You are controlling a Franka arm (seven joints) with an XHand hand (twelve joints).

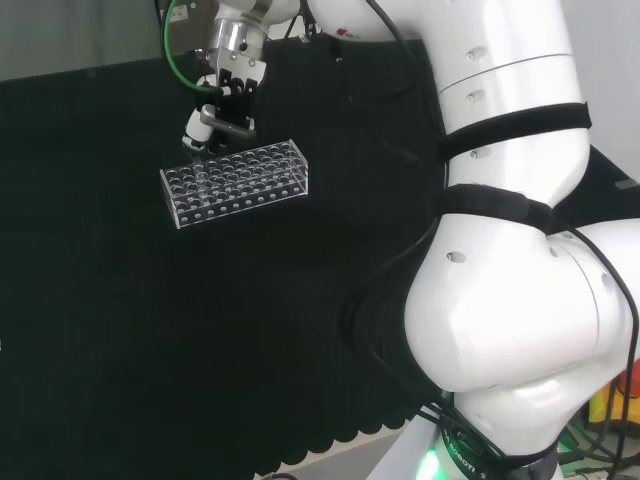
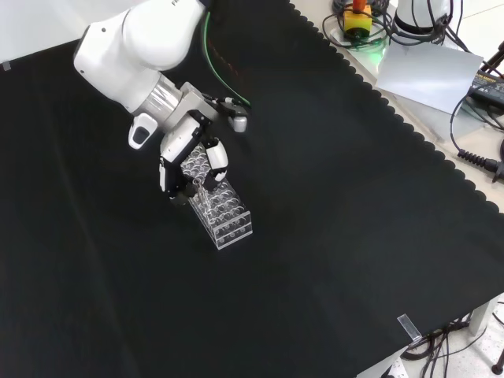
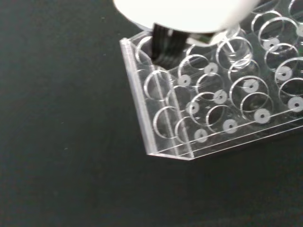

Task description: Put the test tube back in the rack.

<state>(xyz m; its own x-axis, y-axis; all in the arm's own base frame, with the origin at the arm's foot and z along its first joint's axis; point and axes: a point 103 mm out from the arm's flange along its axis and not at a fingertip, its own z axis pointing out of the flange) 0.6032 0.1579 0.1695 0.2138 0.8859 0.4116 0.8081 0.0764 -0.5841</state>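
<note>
A clear plastic rack [image 1: 240, 185] with several rows of round holes lies on the black cloth. The hand [image 1: 230, 100] hangs over the rack's far left end in the head view, fingers curled downward. In the front view the hand [image 2: 183, 146] sits above the upper end of the rack [image 2: 224, 213], and a faint clear test tube [image 2: 200, 183] seems pinched between its fingers, its lower end at the rack's top. The wrist view looks down on the rack [image 3: 208, 113] past a black finger [image 3: 165, 42], with the tube's thin outline [image 3: 230, 46] over a hole.
The arm's big white links [image 1: 510, 200] take up the right of the head view. In the front view a yellow box with a red button [image 2: 358, 16], a grey sheet [image 2: 429, 75] and cables lie beyond the cloth's scalloped edge [image 2: 441, 169].
</note>
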